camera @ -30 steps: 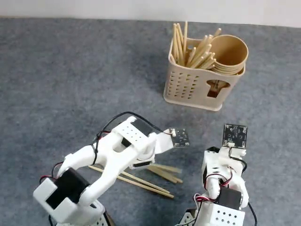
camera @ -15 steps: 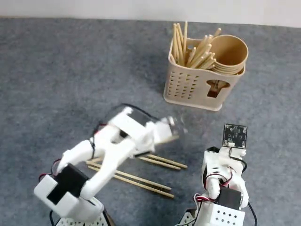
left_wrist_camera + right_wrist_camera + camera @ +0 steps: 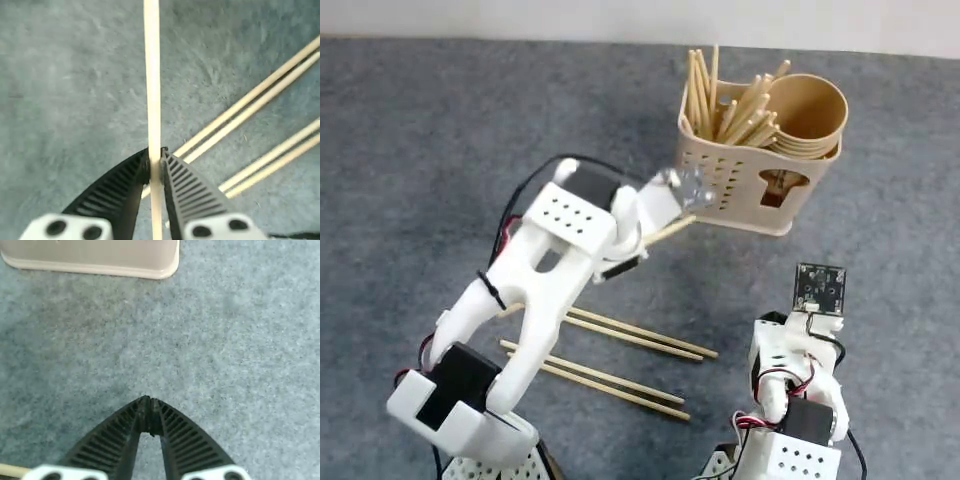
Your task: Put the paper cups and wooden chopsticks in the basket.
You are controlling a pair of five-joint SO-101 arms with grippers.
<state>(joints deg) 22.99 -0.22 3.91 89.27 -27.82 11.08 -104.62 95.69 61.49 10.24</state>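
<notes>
High view, done: paper cups (image 3: 810, 112) and bunch of chopsticks (image 3: 720, 95) in basket (image 3: 730, 185).
Left pincer (image 3: 156, 154): clamped on 1 chopstick (image 3: 151, 75), near basket.
Right pincer (image 3: 149, 405): together, empty.
To do: 4 chopsticks (image 3: 630, 333) on counter (image 3: 440, 150).

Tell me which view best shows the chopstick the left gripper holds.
The left wrist view: the held chopstick shows along most of its length, clamped between the fingers of the left gripper. The high view shows a short end of it poking out beside the arm's wrist, near the basket.
</notes>
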